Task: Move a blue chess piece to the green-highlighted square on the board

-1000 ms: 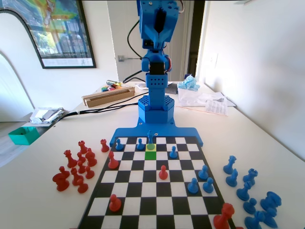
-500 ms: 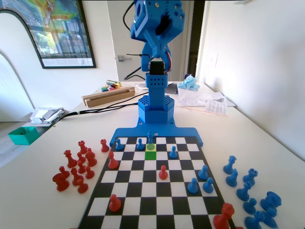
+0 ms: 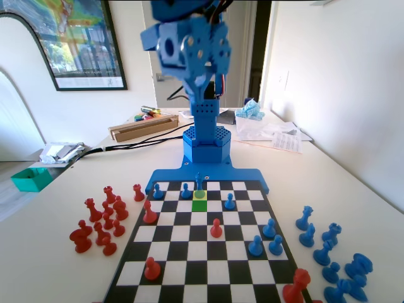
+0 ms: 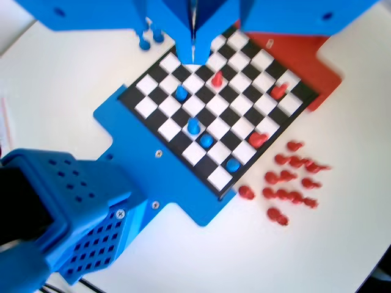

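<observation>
The slim blue chess piece (image 3: pixel 199 182) stands upright on the board's (image 3: pixel 208 274) second row from the far edge, on the yellow-tinted square. The green-highlighted square (image 3: pixel 199 205) lies just in front of it, with nothing on it. High above the far end of the board, the blue arm's head (image 3: pixel 189 50) is raised and blurred. In the wrist view the gripper (image 4: pixel 193 60) hangs high over the board (image 4: pixel 244 131) with its jaws together and nothing between them. The blue chess piece (image 4: pixel 193 126) shows there, small and far below.
Blue pawns (image 3: pixel 186 189) (image 3: pixel 230 202) stand near the slim piece, with others (image 3: pixel 255 246) on the right side. Red pieces (image 3: pixel 216 228) (image 3: pixel 149 213) are on the board. Captured red pieces (image 3: pixel 101 221) cluster left of it and blue ones (image 3: pixel 328 252) right.
The arm's upper part has swung forward and to the left in the fixed view, turning its head towards the board. No piece has moved.
</observation>
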`<state>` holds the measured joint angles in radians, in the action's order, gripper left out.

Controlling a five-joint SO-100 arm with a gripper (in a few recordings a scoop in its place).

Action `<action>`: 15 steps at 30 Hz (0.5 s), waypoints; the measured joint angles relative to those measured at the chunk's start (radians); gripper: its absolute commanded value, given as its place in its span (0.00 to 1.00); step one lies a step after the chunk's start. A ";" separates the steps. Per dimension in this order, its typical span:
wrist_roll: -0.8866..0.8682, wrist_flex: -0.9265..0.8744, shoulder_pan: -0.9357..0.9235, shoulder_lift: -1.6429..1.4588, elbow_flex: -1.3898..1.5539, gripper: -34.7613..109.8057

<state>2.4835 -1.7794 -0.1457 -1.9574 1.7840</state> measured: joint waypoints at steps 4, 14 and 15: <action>0.021 0.051 -0.011 0.043 0.006 0.34; 0.017 0.210 -0.032 0.075 0.133 0.34; 0.017 0.230 -0.037 0.080 0.150 0.34</action>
<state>2.5004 -1.5493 -0.1825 -1.8776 1.9343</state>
